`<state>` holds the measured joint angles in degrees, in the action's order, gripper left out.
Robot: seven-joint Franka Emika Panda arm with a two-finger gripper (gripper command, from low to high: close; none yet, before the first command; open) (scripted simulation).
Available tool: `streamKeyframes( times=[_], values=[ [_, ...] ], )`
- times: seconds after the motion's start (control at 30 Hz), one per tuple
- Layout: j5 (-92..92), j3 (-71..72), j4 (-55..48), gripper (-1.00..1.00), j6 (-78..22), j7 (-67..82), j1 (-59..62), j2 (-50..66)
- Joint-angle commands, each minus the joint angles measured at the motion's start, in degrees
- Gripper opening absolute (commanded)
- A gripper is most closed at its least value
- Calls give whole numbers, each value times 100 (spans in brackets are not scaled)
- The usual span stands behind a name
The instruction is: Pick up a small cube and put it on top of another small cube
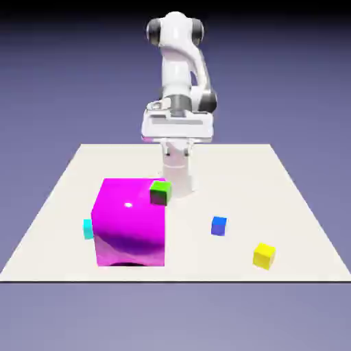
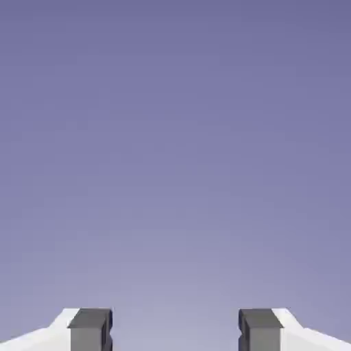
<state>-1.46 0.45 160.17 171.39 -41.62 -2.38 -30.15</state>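
A pale cream table (image 1: 295, 206) lies flat against a plain blue-violet backdrop (image 1: 62, 75) that darkens toward the top of the exterior view and lightens below the table's near edge. No walls, windows or other furniture are visible. The hand view shows the same violet gradient, paler toward its bottom.

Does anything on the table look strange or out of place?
Mostly no. Only the cyan cube is half hidden behind the big magenta cube. The blue cube lies free; the gripper is open.

Arm (image 1: 179, 75) upright, jaws spread wide, apparently empty, gripper (image 2: 175, 330) raised.
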Motion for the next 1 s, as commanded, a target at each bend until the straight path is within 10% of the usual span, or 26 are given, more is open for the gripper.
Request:
streamKeyframes(
  times=[0.0, 0.6, 0.83, 0.87, 0.97],
  values=[
    [-121, 37, -69, 0, -217, 70, -140, 208],
    [-2292, 704, -1313, 0, -4122, 1322, -2664, 3946],
    [-3075, 307, -1227, 0, -3220, 820, -2744, 4958],
    [-3075, 307, -1227, -100, -3219, 819, -2744, 4958],
    [-2748, 489, -1276, -100, -3655, 1054, -2731, 4543]
  ],
)
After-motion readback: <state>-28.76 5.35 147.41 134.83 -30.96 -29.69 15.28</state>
